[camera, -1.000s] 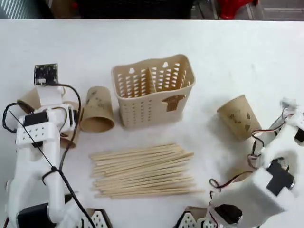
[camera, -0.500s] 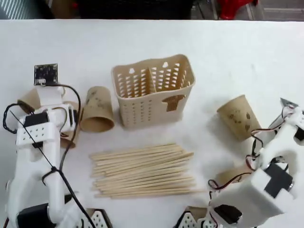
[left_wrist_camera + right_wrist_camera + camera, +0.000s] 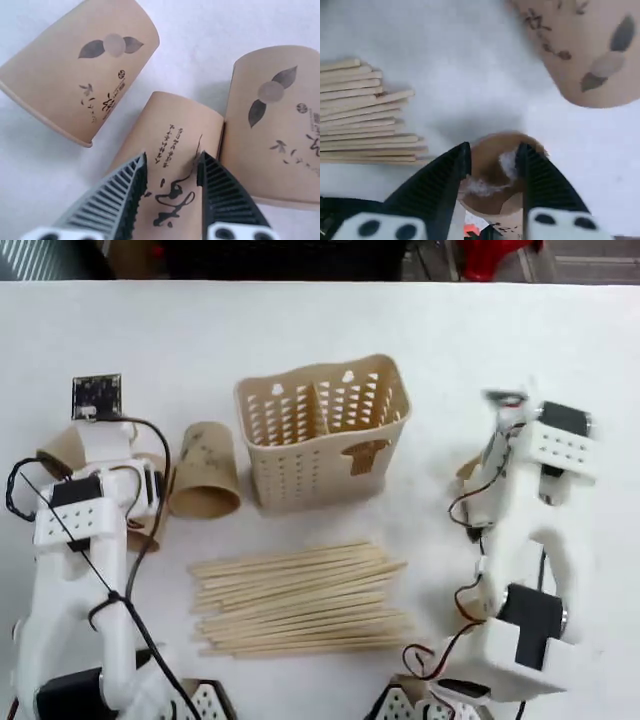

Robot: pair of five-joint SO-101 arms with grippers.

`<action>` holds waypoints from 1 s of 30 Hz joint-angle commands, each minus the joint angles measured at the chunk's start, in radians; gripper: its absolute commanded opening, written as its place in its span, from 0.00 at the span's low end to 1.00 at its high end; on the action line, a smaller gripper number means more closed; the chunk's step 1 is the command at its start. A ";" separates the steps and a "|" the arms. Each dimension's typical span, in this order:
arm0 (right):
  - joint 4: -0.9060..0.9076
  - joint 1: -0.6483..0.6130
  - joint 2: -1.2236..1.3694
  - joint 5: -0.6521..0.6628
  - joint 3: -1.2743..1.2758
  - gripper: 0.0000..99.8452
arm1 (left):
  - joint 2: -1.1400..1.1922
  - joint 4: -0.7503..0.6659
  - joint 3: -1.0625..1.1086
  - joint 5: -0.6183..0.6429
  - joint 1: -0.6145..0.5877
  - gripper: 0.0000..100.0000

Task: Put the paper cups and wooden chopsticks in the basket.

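Paper cup (image 3: 490, 176) lies on its side under the parted right jaws, near chopsticks (image 3: 365, 120).

On my overhead feed a white table (image 3: 520, 330) takes up nearly everything, evenly lit with only soft shadows. Past its far edge I see a dark strip (image 3: 290, 258), a brown shape (image 3: 130, 254) at one end, and something red (image 3: 495, 254) on grey floor (image 3: 590, 265) at the other.
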 commanded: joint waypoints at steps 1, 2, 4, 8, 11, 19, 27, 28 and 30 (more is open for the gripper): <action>0.013 0.039 -0.001 -0.147 0.020 0.16 | 0.018 -0.009 0.038 0.006 0.008 0.17; 0.013 0.062 0.001 -0.176 0.020 0.16 | 0.018 -0.020 0.038 0.006 0.008 0.17; 0.012 0.093 -0.005 -0.167 0.011 0.16 | 0.019 -0.025 0.038 0.006 0.008 0.17; 0.012 0.102 -0.025 -0.147 -0.081 0.16 | 0.019 -0.025 0.038 0.006 0.008 0.17; 0.013 0.102 -0.016 -0.135 -0.147 0.16 | 0.019 -0.021 0.040 0.006 0.008 0.17; 0.013 0.176 0.015 -0.021 -0.115 0.22 | 0.019 -0.025 0.040 0.006 0.008 0.17; 0.004 0.185 0.062 0.071 -0.015 0.21 | 0.019 -0.025 0.040 0.006 0.008 0.17; -0.001 0.185 0.076 0.069 -0.012 0.21 | 0.019 -0.021 0.040 0.006 0.008 0.17; -0.002 0.189 0.110 0.071 -0.012 0.21 | 0.019 -0.018 0.041 0.008 0.008 0.17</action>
